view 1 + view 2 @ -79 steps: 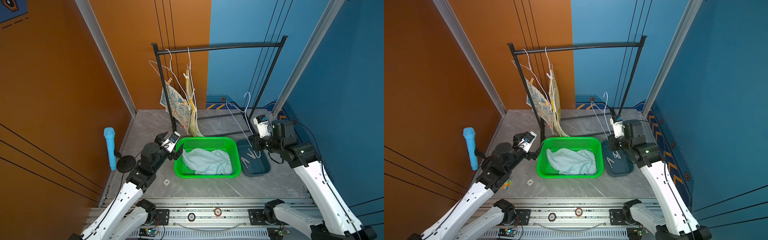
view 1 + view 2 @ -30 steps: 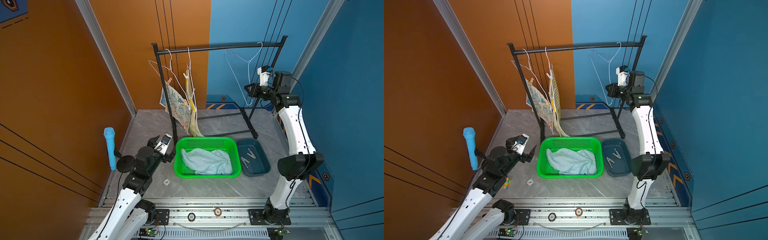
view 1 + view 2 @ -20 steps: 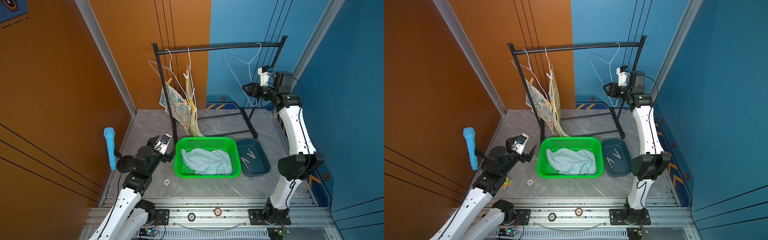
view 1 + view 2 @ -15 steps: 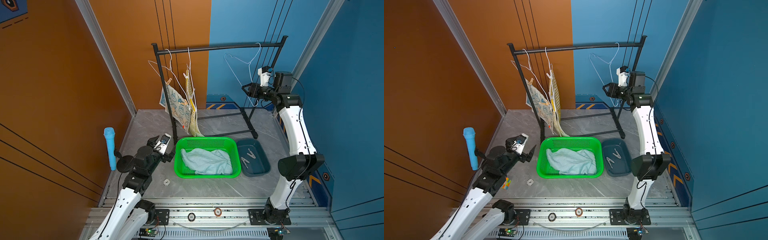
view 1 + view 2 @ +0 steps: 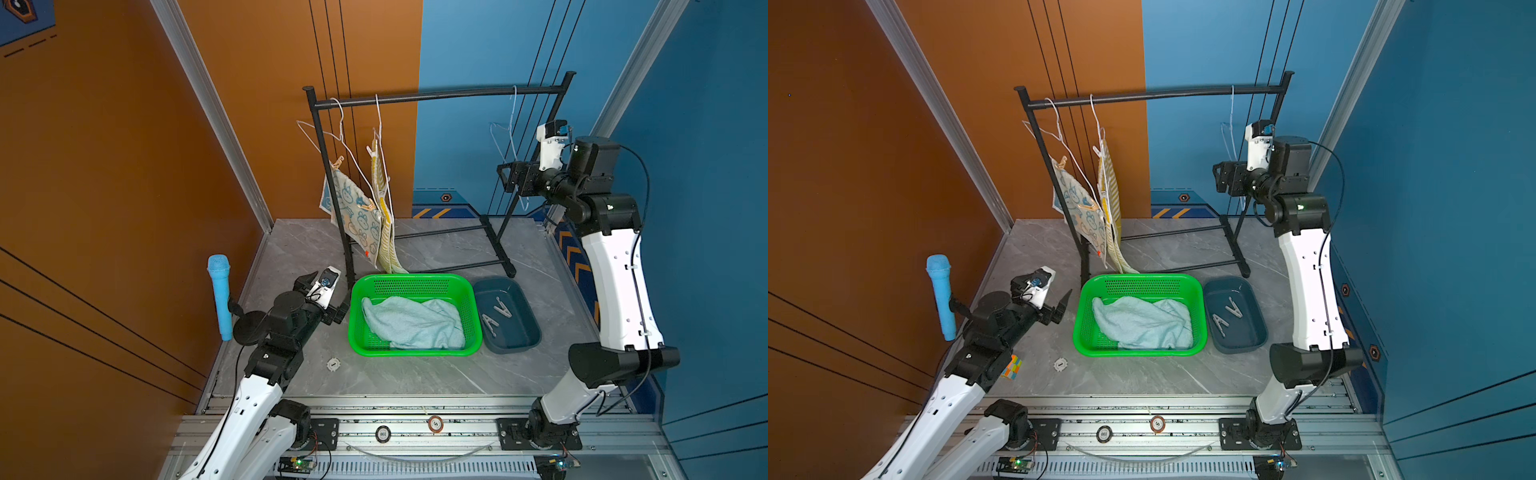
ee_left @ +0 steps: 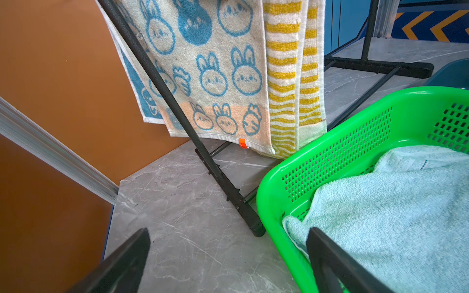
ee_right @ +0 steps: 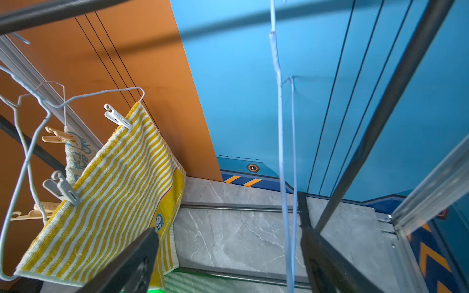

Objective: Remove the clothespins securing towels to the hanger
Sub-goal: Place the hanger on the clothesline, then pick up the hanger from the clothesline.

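Observation:
Two wire hangers at the left end of the black rack (image 5: 436,95) carry the towels: a bunny-print one (image 5: 353,212) and a yellow-striped one (image 7: 114,182). Clothespins (image 7: 118,118) (image 7: 61,189) pin the striped towel, and tan ones (image 7: 58,137) (image 5: 337,162) pin the bunny towel. A pale blue-green towel (image 5: 411,322) lies in the green basket (image 5: 415,279). My right gripper (image 7: 229,229) is open, high up by the rack's right end. The wire of an empty pale blue hanger (image 7: 280,126) passes loose between its jaws. My left gripper (image 6: 228,232) stands open and empty, low beside the basket.
A dark blue tray (image 5: 528,328) right of the basket holds two loose clothespins (image 5: 496,316). A blue microphone (image 5: 219,295) stands on the table's left side. A small white disc (image 5: 333,364) and a coloured cube (image 5: 1011,368) lie near the left arm.
My right gripper has opened and let go of the empty hanger, which now hangs from the bar and has turned edge-on. The left arm has moved slightly to the left.

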Motion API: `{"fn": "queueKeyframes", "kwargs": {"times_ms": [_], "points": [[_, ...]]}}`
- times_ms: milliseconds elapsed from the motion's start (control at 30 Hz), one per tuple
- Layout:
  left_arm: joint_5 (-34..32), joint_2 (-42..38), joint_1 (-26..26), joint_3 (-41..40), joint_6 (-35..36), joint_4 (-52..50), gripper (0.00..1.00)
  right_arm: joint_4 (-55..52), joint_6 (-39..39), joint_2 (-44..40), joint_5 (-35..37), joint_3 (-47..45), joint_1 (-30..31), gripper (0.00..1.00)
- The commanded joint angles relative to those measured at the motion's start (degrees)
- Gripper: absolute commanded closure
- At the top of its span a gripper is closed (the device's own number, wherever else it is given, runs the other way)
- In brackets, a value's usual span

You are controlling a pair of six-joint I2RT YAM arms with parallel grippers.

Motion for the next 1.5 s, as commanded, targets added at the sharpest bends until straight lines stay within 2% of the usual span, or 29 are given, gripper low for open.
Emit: {"fn": "queueKeyframes", "kwargs": {"times_ms": [0,133,367,567,700,1067,1333,1467], "points": [[1.54,-0.32,0.53,-0.39,-1.03,0.52,0.02,-2.81,-4.59,-3.6,8.29,-2.19,2.33,0.06],[1.58,-0.4,0.48,-0.36,-1.14,0.55,0.02,-2.71,-5.82,-7.01,13.18,-3.78,6.56,0.04],[1.69,-0.45,0.48,-0.38,-1.29,0.62,0.02,-1.38,-6.99,-9.65,18.71,-7.34,19.05,0.01],[1.78,-0.37,0.49,-0.38,-1.19,0.55,0.02,1.83,-5.07,-8.06,19.6,-8.92,28.22,0.0],[1.88,-0.56,0.49,-0.48,-0.98,0.58,0.02,3.79,-3.29,-5.44,18.55,-8.58,32.05,0.0],[2.34,-0.38,0.57,-0.49,-0.85,0.45,0.02,6.93,1.64,3.49,13.93,-5.18,36.82,0.04],[2.42,-0.37,0.57,-0.49,-0.85,0.48,0.02,6.42,3.52,11.45,12.52,2.22,36.51,0.11],[2.39,-0.37,0.57,-0.47,-0.85,0.49,0.02,6.42,4.22,14.41,13.6,4.79,35.36,0.2]]}}
